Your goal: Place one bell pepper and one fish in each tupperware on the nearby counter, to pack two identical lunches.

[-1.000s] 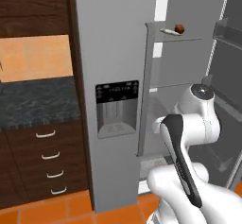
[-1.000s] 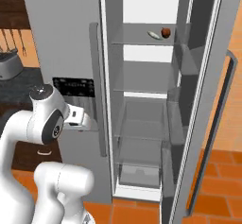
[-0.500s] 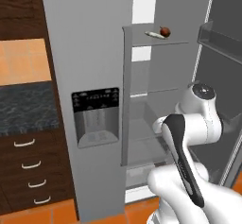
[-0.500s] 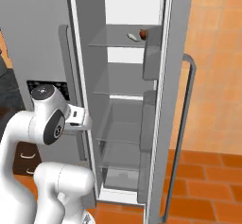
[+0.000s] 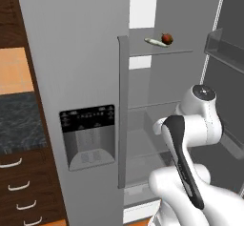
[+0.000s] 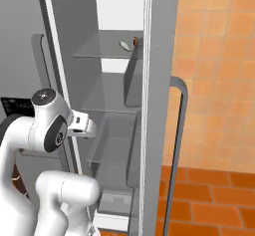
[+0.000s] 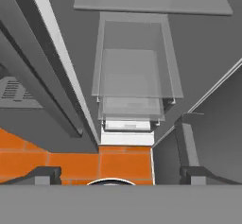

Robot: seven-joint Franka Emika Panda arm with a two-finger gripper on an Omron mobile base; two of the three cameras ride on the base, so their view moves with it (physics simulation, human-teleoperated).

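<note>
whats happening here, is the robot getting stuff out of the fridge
Nearly. The white arm faces the open fridge, its pincer open and holding nothing, pointed down toward the lower shelves and orange floor. A fish and a small reddish item sit on the upper glass shelf, untouched. The counter lies left.

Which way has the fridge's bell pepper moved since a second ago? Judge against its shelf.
No. The bell pepper still sits beside the fish on the upper glass shelf; only the camera shifted.

Counter [image 5: 19, 120] cut off at left edge, shelf items [image 5: 159, 41] too small to identify
</note>
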